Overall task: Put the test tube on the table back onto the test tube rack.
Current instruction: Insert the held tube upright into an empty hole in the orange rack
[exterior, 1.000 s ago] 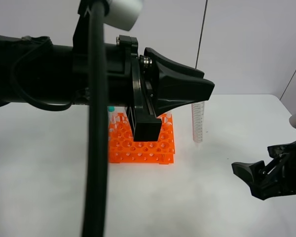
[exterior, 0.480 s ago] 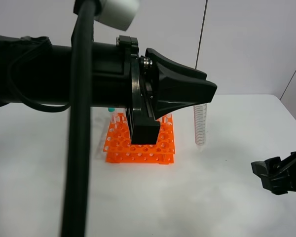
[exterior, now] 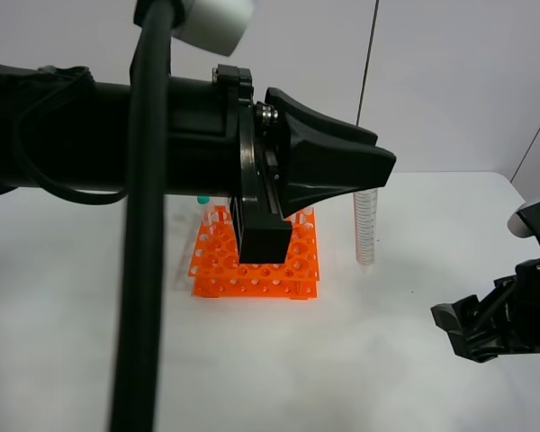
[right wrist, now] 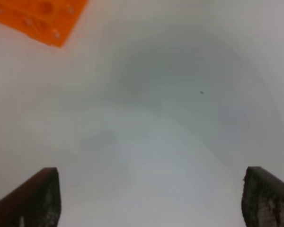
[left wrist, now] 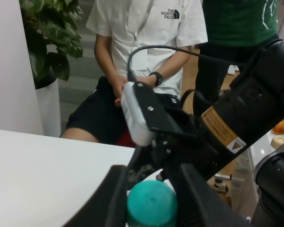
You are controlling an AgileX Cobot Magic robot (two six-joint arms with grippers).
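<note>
A bright orange plastic test tube rack [exterior: 256, 265] stands on the white tabletop [exterior: 90, 306]. Just right of it, the black left claw [left wrist: 150, 196] is clenched on the teal cap [left wrist: 151, 210] of a slim, clear, graduated test tube [exterior: 365, 225], which hangs upright with its pointed tip down. At the far right, the right claw [exterior: 452, 329] gapes, holding nothing.

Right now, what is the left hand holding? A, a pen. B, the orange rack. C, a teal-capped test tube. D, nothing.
C: the left wrist view shows the teal cap of the test tube clamped in the left hand, and the high view shows the tube hanging upright to the right of the test tube rack.
</note>
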